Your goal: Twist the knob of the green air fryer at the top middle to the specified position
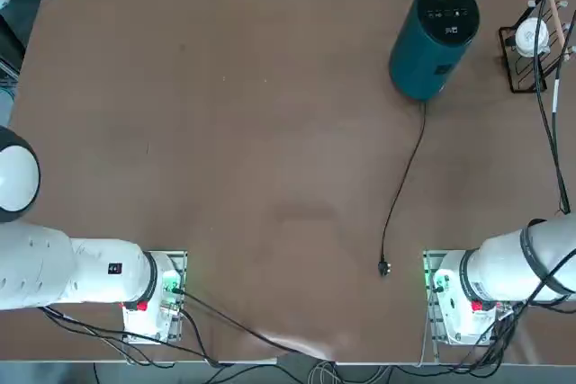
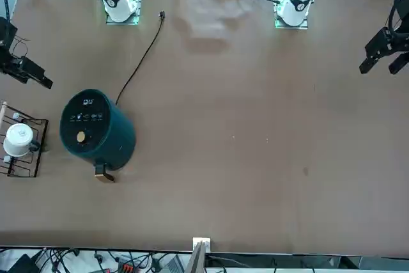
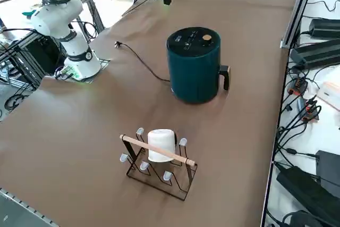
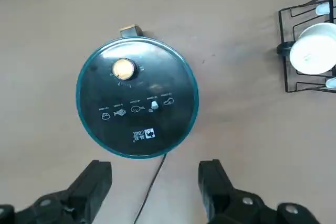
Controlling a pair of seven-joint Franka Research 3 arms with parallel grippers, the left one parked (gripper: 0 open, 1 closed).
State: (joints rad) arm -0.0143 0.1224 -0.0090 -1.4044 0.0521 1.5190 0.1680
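Brown tabletop [image 1: 225,132], broad and mostly bare across its middle and the robot's left. Green air fryer [image 1: 432,38] upright near the far edge on the robot's right, cord [image 1: 405,182] trailing back toward the arm's base. Black wire rack [image 1: 533,47] with a white cup [image 1: 531,35] inside it, hard against the right edge. Right gripper [image 4: 155,182] high above the fryer, fingers spread wide, grasping nothing. Tan-gold knob [image 4: 123,68] on the black lid panel, untouched, open air all round.

Air fryer [image 1: 432,38] stands on counter [image 1: 225,132], knob [image 4: 123,68] on its top panel. Wire rack [image 1: 533,47] sits just beside it, cup [image 1: 531,35] inside. Cord [image 1: 403,191] trails toward the arm bases.
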